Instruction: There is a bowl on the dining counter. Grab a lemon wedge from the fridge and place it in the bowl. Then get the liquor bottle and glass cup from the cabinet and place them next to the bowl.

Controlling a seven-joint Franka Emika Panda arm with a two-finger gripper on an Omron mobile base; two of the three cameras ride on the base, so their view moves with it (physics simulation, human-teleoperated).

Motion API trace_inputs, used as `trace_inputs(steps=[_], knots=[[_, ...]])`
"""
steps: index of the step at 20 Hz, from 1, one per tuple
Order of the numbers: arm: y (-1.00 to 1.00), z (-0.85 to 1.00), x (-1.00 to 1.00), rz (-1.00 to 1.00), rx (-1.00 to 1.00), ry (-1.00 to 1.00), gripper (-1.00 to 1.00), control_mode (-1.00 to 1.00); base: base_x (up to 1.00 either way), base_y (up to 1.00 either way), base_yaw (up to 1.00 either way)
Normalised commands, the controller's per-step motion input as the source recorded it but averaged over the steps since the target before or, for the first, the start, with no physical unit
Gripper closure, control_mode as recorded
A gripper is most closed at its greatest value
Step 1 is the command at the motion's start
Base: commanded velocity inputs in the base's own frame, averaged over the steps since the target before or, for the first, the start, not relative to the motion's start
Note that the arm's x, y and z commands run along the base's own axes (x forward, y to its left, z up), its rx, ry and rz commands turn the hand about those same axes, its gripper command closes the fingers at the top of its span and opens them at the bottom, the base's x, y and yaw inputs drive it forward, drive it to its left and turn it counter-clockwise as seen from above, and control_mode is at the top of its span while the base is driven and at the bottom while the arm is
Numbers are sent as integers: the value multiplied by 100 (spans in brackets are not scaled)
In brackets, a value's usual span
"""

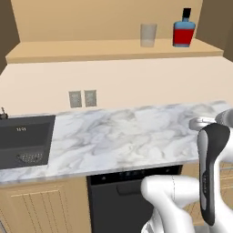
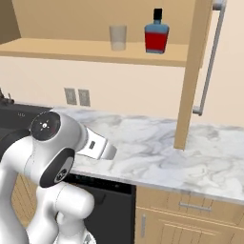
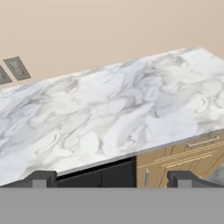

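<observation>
The cabinet (image 1: 91,48) is open, and on its wooden shelf (image 2: 71,47) stand the clear glass cup (image 1: 148,35) (image 2: 118,37) and, to its right, the liquor bottle (image 1: 184,29) (image 2: 157,33), which has red liquid, a blue shoulder and a black cap. My gripper (image 3: 113,179) is open with nothing between its fingertips (image 3: 41,178). It hovers in front of a marble counter, well below the shelf. The bowl, lemon wedge, fridge and dining counter are out of view.
Below the cabinet runs the marble counter (image 1: 118,136) with a black sink (image 1: 25,145) at left and a dishwasher (image 1: 118,191) under it. Two wall outlets (image 1: 83,98) sit above it. The open cabinet door (image 2: 193,71) with its bar handle (image 2: 212,62) hangs over the counter's right part.
</observation>
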Motion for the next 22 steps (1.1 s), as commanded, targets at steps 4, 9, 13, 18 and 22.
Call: trace_inputs(steps=[4,9,13,18,22], knots=[[0,0,0,0,0,0,-100,100,32,-30,-3],[0,0,0,0,0,0,-100,100,38,-21,-13],[0,0,0,0,0,0,-100,100,66,-14,-12],[0,0,0,0,0,0,-100,100,99,-14,-1],[0,0,0,0,0,0,-100,100,85,-15,0]])
